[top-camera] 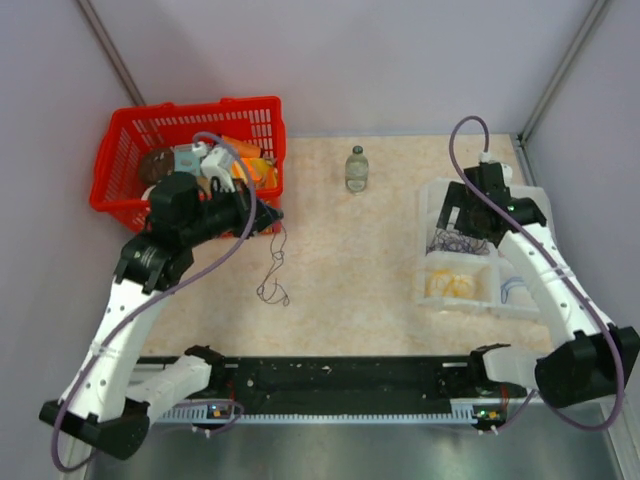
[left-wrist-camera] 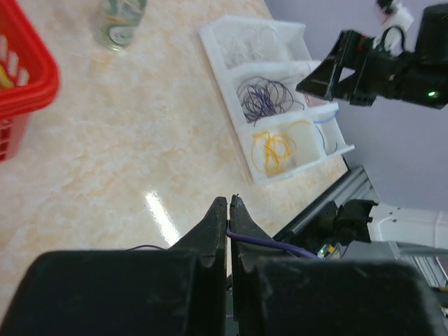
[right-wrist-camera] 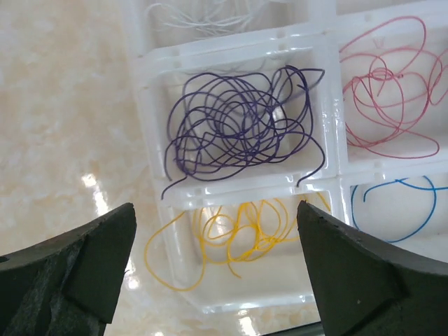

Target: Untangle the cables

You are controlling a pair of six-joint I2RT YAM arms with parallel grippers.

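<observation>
Top of the dark cable (top-camera: 274,262) hidden inside the left pincer (left-wrist-camera: 229,207), white cable (right-wrist-camera: 203,21) cut by the top edge, blue cable (right-wrist-camera: 400,182) running off the right — basket (top-camera: 200,106) contents partly behind the left arm (top-camera: 190,215).

Red basket (top-camera: 130,130) of clutter back left; small bottle (top-camera: 357,168) mid-back; white divided tray (top-camera: 434,197) right; marbled table (top-camera: 360,260).

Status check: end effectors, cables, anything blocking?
Left end effector shut on one purple cable, tail hanging loose. Right end effector open over the tray's purple compartment. Bottle stands toward the back, likely clear of the path.
</observation>
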